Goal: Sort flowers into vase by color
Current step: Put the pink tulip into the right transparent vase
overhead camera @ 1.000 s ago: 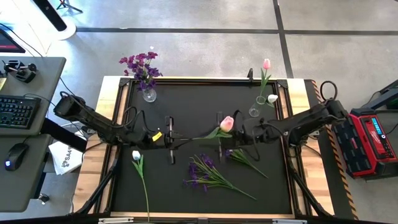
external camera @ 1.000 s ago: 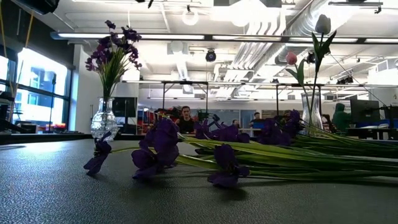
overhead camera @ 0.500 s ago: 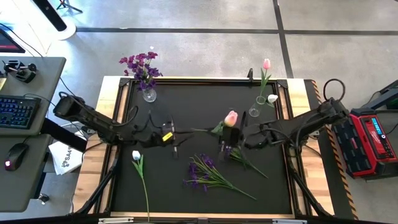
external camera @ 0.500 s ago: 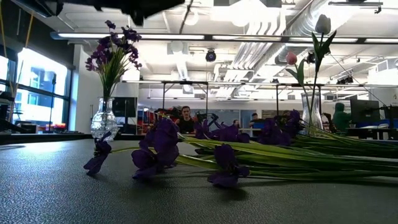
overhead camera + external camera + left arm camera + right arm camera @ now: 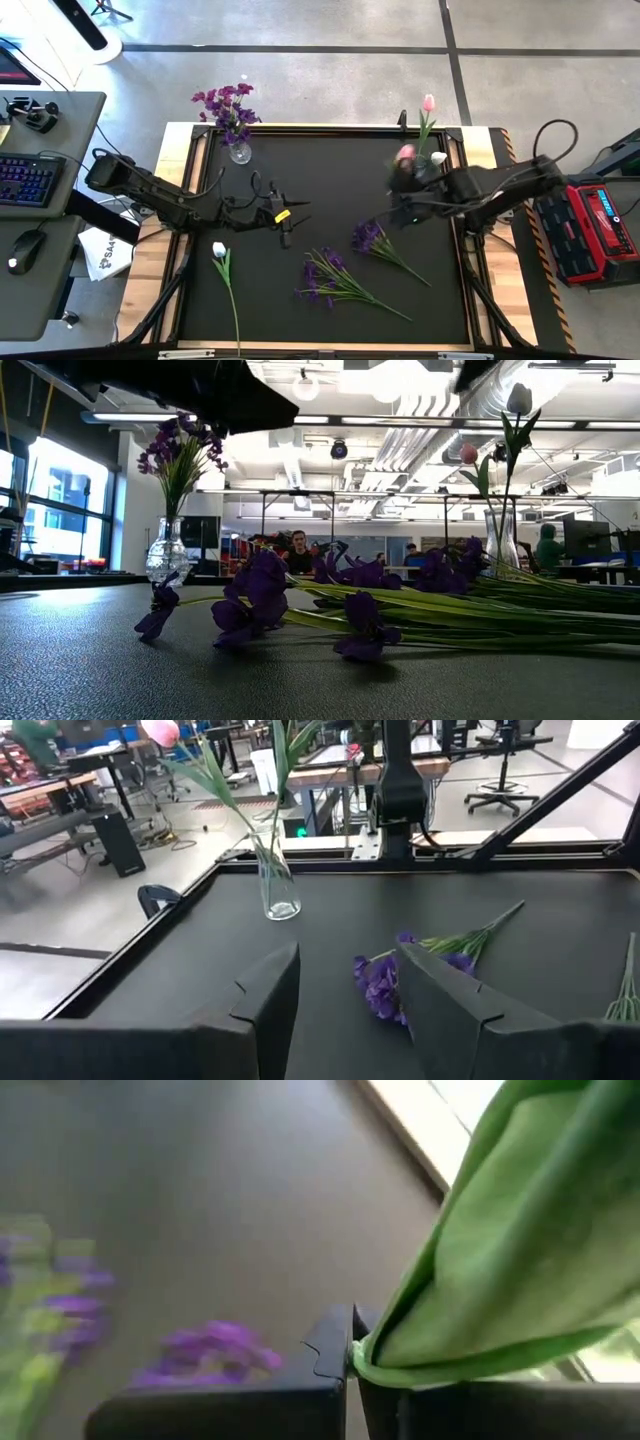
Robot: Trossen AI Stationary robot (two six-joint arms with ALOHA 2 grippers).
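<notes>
My right gripper (image 5: 399,192) is shut on a pink tulip (image 5: 405,153), just near of the right glass vase (image 5: 408,179). That vase holds another pink tulip (image 5: 428,102) and a white bud (image 5: 438,157). My left gripper (image 5: 286,216) hovers open at the mat's left middle with nothing between its fingers (image 5: 270,1000). A white tulip (image 5: 219,250) and two purple sprays (image 5: 330,278) (image 5: 369,236) lie flat on the black mat. The left vase (image 5: 239,153) holds purple flowers. My right gripper pinches the pink tulip's folded green leaf (image 5: 400,1350) between its two shut fingers (image 5: 335,1348); whether the stem is in the pinch too, the leaf hides. The tulip is lifted clear of the mat, its bud toward the far edge and its thin stem end (image 5: 372,219) trailing toward the left.
Raised black rails (image 5: 170,200) frame the black mat. A desk with keyboard and mouse (image 5: 25,180) stands left of the table, a red box (image 5: 590,225) to its right. Bare mat lies between the two vases. People sit in the room behind, in the low view.
My left gripper has opened and let go of the pink tulip's stem, staying about where it was. My right gripper has shut on the tulip and carried it up and toward the far right, to the right vase; the tulip has swung round, bud now toward the far edge.
</notes>
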